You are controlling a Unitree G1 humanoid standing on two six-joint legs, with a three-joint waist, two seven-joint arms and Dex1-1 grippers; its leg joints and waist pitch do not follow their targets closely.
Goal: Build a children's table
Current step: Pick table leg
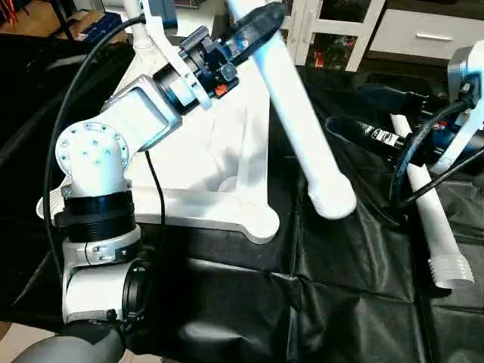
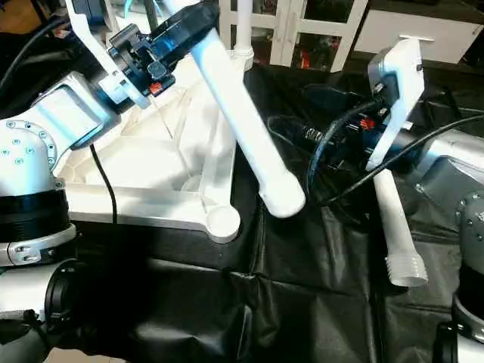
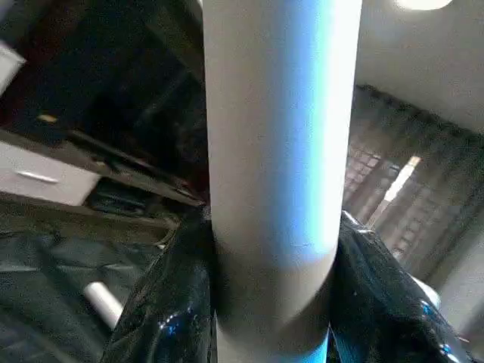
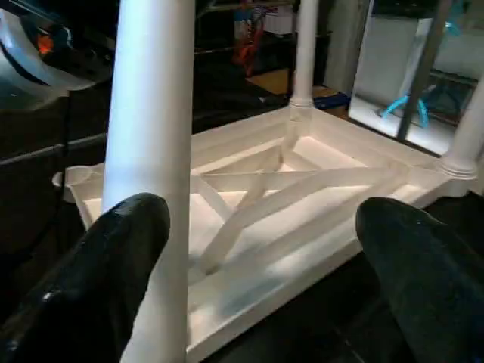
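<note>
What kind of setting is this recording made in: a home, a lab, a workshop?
Probably an indoor room set up as a robot test space, not a factory. The work table is draped in black sheeting, white cabinets with glass doors stand behind it, and the ribbed tabletop lies upside down on it for assembly.

Black cloth [image 1: 302,302] over worktable; white cabinet [image 1: 423,34] behind

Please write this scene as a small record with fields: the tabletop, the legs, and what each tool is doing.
tabletop: white tabletop upside down on the black cloth, ribbed underside up
fitted legs: two upright legs in far corner sockets
held leg: white tube leg clamped in the left tool, slanting down, lower end free
near socket: corner socket empty
loose leg: spare leg lying on the cloth
right tool: right tool open, holding nothing
</note>
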